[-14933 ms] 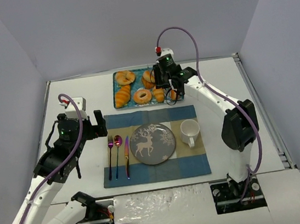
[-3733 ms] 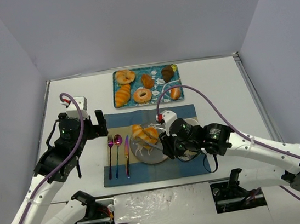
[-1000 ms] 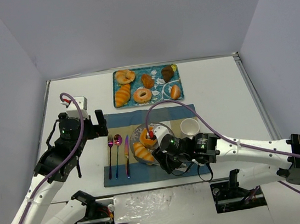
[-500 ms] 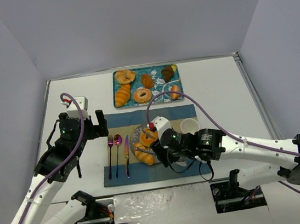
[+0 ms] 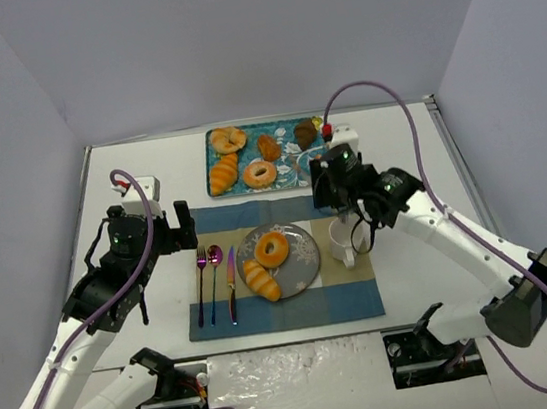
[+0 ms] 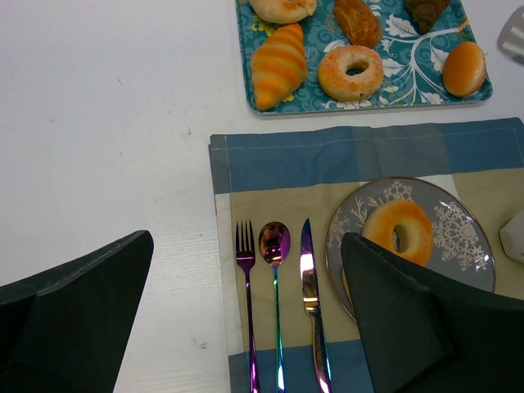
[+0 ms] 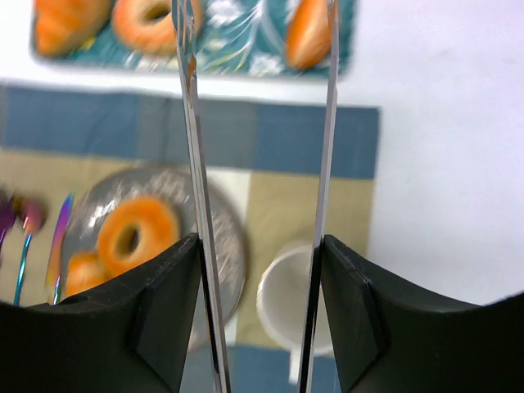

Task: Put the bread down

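Observation:
The bread lies on the grey deer plate. The round ring-topped bun is at its middle and the long ridged roll is at its near left rim. Both also show in the right wrist view, the bun and the roll. The left wrist view shows the bun. My right gripper is open and empty, raised above the mug, right of the plate. My left gripper is open and empty, left of the placemat, above the fork.
A teal tray at the back holds a dark chocolate croissant, a pale glazed donut and other pastries. A white mug stands right of the plate. Fork, spoon and knife lie on the blue-beige placemat.
My right gripper has let go of the bread and risen away from the plate, back and to the right, to above the mug. The roll now lies on the plate's near left rim. The left arm is still.

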`<state>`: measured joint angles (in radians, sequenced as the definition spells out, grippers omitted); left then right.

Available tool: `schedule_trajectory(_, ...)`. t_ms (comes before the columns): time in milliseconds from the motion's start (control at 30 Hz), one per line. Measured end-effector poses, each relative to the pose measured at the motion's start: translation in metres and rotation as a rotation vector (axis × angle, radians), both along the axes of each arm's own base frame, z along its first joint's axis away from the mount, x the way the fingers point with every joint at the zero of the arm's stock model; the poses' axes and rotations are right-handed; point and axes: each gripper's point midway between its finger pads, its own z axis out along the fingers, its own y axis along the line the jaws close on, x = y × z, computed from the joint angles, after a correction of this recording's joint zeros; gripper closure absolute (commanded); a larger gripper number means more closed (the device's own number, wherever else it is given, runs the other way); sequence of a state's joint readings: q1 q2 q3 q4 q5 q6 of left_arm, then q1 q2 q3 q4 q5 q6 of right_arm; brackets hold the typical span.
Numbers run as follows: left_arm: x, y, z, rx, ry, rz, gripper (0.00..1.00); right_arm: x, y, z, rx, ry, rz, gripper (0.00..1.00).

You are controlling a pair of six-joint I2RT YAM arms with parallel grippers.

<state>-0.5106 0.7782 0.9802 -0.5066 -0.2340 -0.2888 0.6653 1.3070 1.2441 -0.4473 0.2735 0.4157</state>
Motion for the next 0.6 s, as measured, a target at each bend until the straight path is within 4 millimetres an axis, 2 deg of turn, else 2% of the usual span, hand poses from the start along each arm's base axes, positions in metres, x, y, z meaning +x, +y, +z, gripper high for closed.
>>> schedule_trajectory(167, 0.000, 0.000, 0.000, 0.000, 0.000, 0.000, 0.03, 0.055, -0.054, -0.005, 0.008, 0.003, -0.185, 0.46)
schedule_trajectory(300, -0.001, 0.000, 0.000, -0.001, -0.001, -0.001, 0.03, 0.091, -0.101, -0.026, -0.013, 0.040, -0.321, 0.47)
schedule_trajectory(433, -0.001, 0.000, 0.001, -0.002, -0.002, -0.001, 0.03, 0.126, -0.139, -0.051, -0.043, 0.079, -0.423, 0.46)
schedule_trajectory(600, -0.002, 0.001, 0.002, -0.004, -0.006, -0.001, 0.03, 0.146, -0.171, -0.086, -0.081, 0.134, -0.491, 0.44)
